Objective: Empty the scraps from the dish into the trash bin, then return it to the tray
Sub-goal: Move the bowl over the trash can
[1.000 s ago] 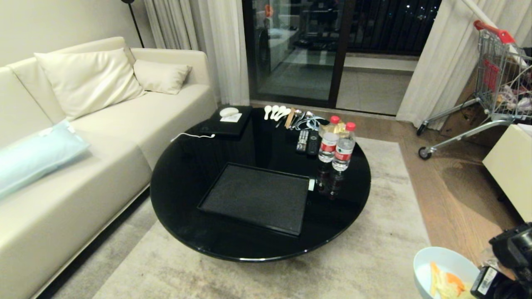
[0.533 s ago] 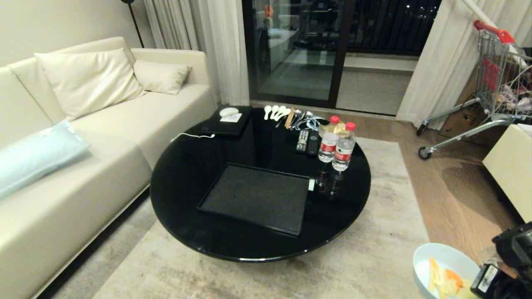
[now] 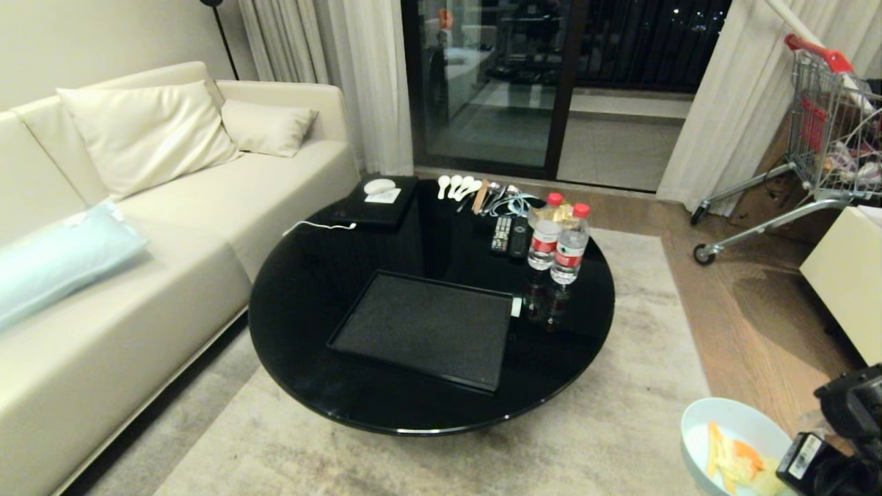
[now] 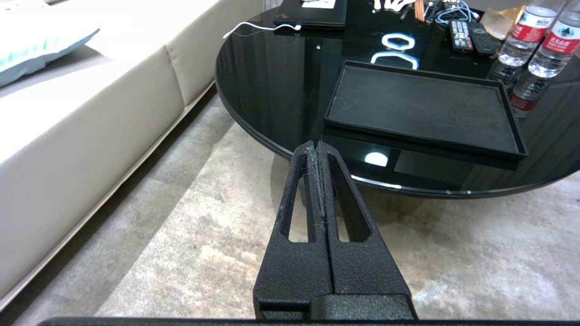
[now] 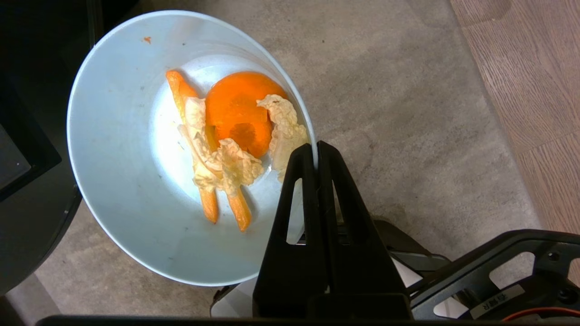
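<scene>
The dish (image 5: 127, 181), a pale-blue bowl, hangs tilted above the grey rug, off the table's near right side (image 3: 730, 430). Orange and whitish scraps (image 5: 231, 136) lie inside it (image 3: 734, 465). My right gripper (image 5: 316, 147) is shut on the dish's rim, one finger inside and one outside. The right arm (image 3: 847, 427) shows at the head view's lower right corner. The black tray (image 3: 427, 327) lies empty on the round table (image 4: 421, 106). My left gripper (image 4: 316, 145) is shut on nothing, parked low before the table's near edge. The trash bin is out of view.
The round black glass table (image 3: 310, 289) also carries two water bottles (image 3: 559, 241), remotes (image 3: 510, 235), white spoons (image 3: 458, 186) and a closed laptop (image 3: 375, 203). A cream sofa (image 3: 138, 275) runs along the left. A shopping cart (image 3: 820, 131) stands far right on wooden floor.
The dish in my right gripper has edged slightly up and left in the head view. The table, the tray and the left arm have stayed where they were.
</scene>
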